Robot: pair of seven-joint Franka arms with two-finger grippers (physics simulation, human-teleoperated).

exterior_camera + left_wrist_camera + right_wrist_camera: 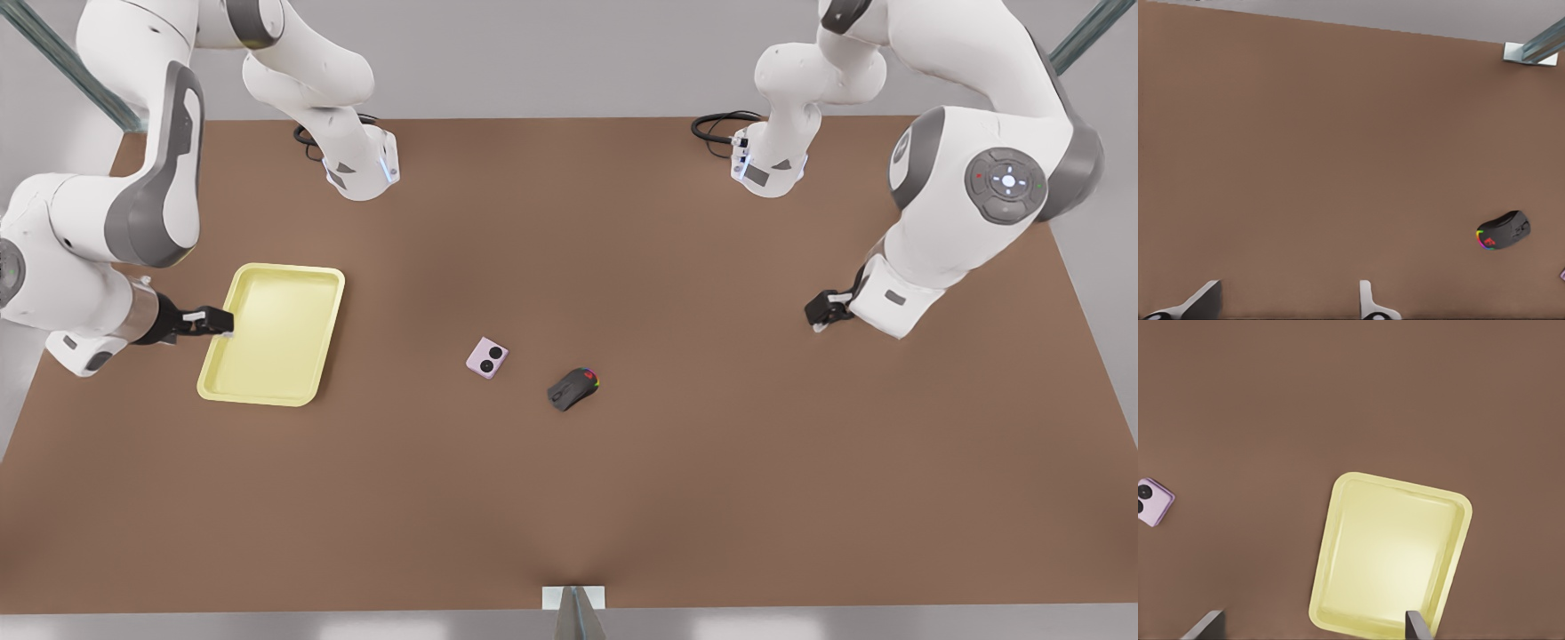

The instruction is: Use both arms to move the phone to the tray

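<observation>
My right gripper [222, 322] at tray [267, 391] edge, frame left | phone [487, 357] centre, mouse [573, 388] just right | left gripper [822, 311] right.

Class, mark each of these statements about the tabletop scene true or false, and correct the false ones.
1. The phone lies inside the tray. False: it lies on the table, apart from the tray.
2. The computer mouse lies on the table near the phone. True.
3. The right gripper holds the phone. False: it is open at the tray's edge.
4. The left gripper is open, holding nothing. True.
5. The tray has nothing in it. True.
</observation>
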